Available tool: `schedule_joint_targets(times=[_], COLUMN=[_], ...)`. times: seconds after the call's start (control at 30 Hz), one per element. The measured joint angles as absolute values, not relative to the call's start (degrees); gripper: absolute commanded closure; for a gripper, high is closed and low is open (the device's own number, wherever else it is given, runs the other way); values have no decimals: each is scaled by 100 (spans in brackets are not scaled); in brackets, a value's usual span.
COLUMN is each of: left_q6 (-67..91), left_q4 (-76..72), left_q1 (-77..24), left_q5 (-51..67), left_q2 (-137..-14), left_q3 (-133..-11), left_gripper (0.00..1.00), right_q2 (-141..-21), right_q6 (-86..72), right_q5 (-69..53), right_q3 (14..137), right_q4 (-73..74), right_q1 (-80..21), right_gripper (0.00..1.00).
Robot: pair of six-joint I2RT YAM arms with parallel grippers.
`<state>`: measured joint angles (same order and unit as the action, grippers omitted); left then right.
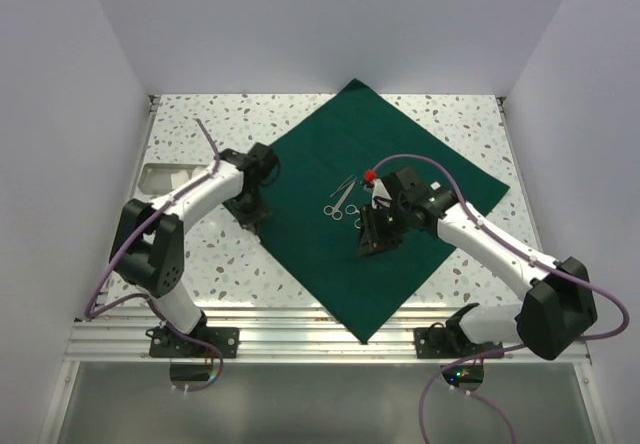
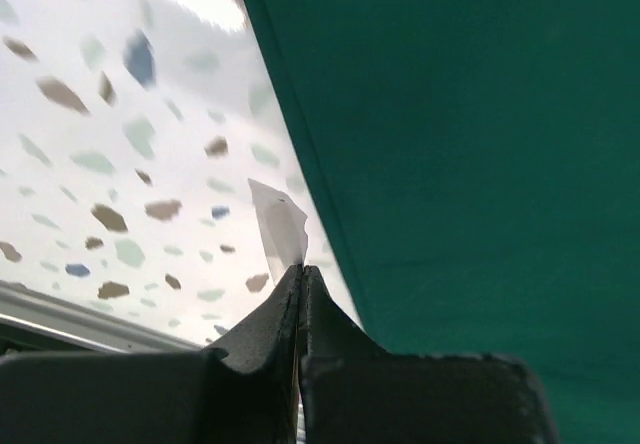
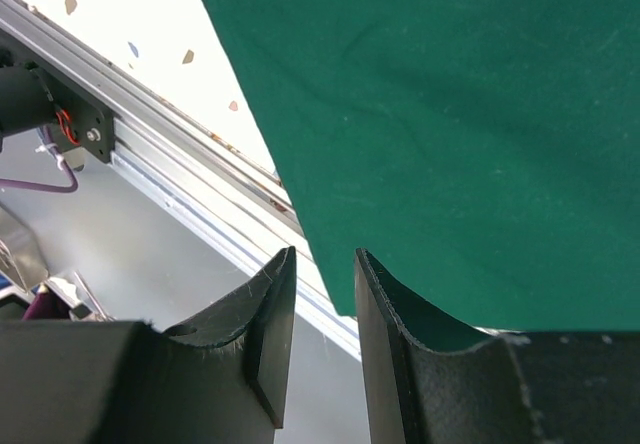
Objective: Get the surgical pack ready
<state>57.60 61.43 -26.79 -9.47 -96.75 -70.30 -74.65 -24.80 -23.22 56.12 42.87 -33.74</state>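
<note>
The left arm (image 1: pixel 195 196) reaches forward with its elbow bent. The left pincer (image 2: pixel 300 282) points down, jaws pressed together. The right arm (image 1: pixel 480 236) stretches inward toward the left. The right pincer (image 3: pixel 323 259) tilts down, jaws partly apart.

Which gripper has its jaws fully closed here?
The left gripper, beside the green drape's edge: closed tight, while the right gripper shows a clear gap.

A robot lab cell: white walls (image 1: pixel 90 64), speckled table (image 1: pixel 200 134), aluminium rail (image 1: pixel 300 341).
</note>
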Motion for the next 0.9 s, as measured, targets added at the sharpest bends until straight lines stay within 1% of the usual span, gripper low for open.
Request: schedule_joint_targets(times=[0.2, 0.33, 0.43, 0.53, 0.7, 0.83, 0.9], left_q6=[5332, 5127, 5072, 5050, 5081, 5131, 5137], left_q4=[6230, 6252, 6283, 6285, 6257, 6235, 6193], left_q1=[-1059, 119, 757, 1203, 1688, 1892, 1944], left_q5=[-1192, -1199, -1168, -1090, -845, -672, -593], left_q2=[-9998, -10798, -11450, -11900, -12184, -12401, -12582], left_q3=[-8324, -9443, -10224, -10628, -10628, -10731, -10853], left_gripper=[100, 100, 100, 100, 100, 100, 94], right_q2=[-7734, -7852, -7975, -8136, -8370, -8479, -8517], right_q6=[-2331, -2265, -2206, -2174, -2126, -2036, -2001], right_q5=[-2327, -2340, -2370, -2491, -2657, -2635, -2626], right_q3=[5817, 6025, 6219, 6375, 6528, 6696, 6792], right_q4=[4329, 4377, 4414, 4431, 4464, 4591, 4619], right_q1=[-3374, -3347, -3232, -2987, -2512, -2189, -2032], right_gripper=[66, 66, 66, 66, 66, 66, 66])
